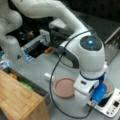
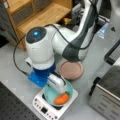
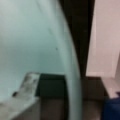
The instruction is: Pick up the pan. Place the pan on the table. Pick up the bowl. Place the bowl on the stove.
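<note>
Two containers for you to note: the bowl (image 2: pixel 58 94) sits on the stove (image 2: pixel 51 108) with an orange food piece (image 2: pixel 61 98) inside, and the pan (image 2: pixel 71 70) lies empty on the table (image 2: pixel 15 77) just beside the stove. Your gripper (image 2: pixel 57 85) is at the bowl's rim; jaw spread cannot be told.

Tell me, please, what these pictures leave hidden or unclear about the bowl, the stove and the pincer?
- Pincer: its tips are hidden by the arm's wrist in both front views.
- Bowl: partly covered by the wrist; the wrist view cuts off its rim.
- Stove: cut by a front view's right edge.
</note>
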Tool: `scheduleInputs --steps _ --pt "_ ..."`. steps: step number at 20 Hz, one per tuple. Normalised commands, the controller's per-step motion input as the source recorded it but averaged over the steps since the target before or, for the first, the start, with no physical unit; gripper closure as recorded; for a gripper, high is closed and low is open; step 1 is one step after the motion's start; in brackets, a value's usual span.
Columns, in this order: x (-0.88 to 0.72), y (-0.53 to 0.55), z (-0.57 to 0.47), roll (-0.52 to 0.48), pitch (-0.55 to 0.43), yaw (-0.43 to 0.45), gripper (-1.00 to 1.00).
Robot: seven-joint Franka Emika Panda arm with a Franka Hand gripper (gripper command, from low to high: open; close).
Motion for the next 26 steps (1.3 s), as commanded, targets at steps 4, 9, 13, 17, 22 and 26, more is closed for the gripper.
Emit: scheduleInputs --steps 4,9,13,17,22,26 --pt "-0.26 0.06 -0.19 -0.24 -0.189 -0.046 -1.0" --pt "-0.25 0.06 -0.14 -0.236 -0.186 -0.041 -1.0" --pt "-0.28 0.05 -0.09 -0.232 -0.181 -0.036 -1.0" --pt "-0.32 0.04 -0.06 -0.229 -0.17 -0.03 -1.0" --pt "-0.35 0.03 -0.03 -0.208 -0.15 -0.02 -1.0" --pt "-0.37 0.02 0.1 -0.17 -0.107 -0.024 -1.0"
